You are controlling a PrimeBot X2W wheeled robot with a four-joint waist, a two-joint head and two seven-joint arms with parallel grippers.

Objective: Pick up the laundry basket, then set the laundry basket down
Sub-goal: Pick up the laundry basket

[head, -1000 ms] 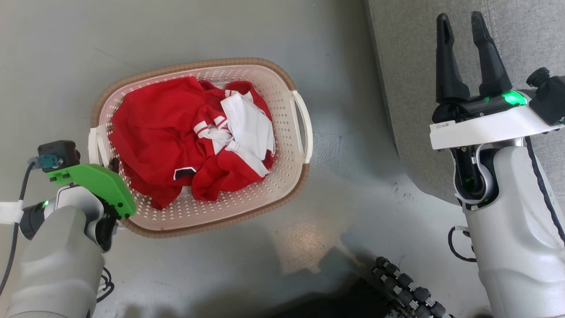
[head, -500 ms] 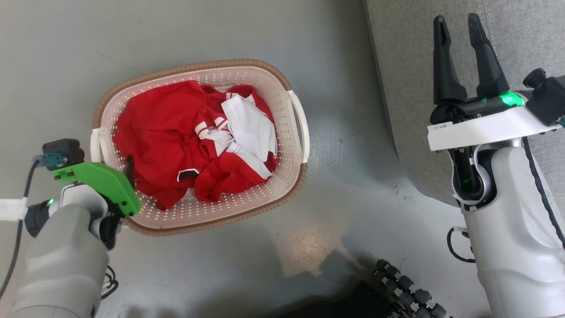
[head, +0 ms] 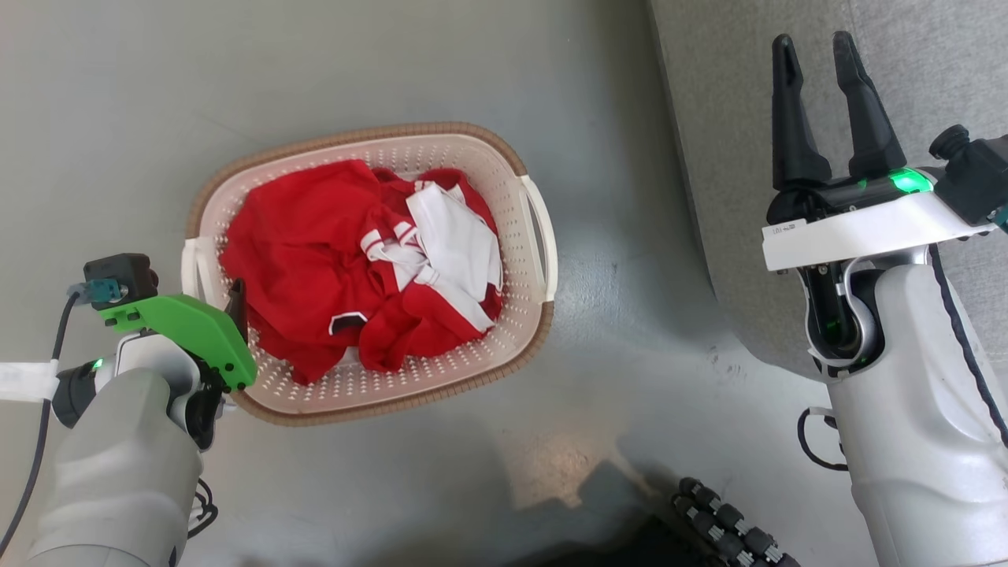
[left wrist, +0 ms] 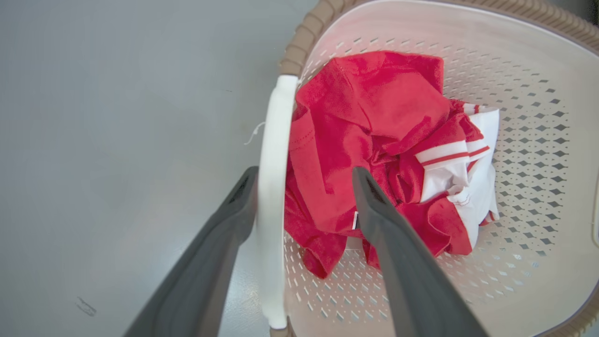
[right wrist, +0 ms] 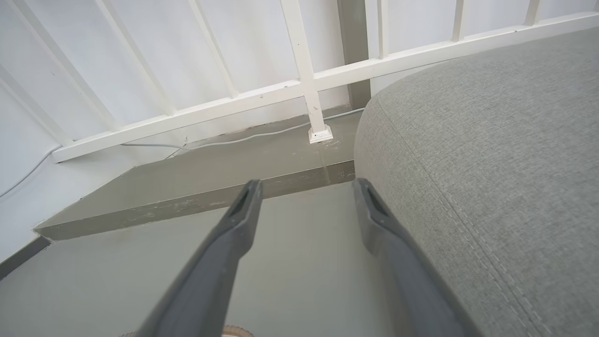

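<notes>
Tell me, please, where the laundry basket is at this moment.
In the head view the laundry basket shows left of centre against the grey floor; the left claw straddles its white handle, and a grey upholstered seat lies to its right.

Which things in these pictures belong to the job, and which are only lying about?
Job: basket; its near white handle; left end effector, open astride that handle.
Lying about: red-and-white clothes inside the basket; grey seat; white railing; right end effector, open, holding nothing.
</notes>
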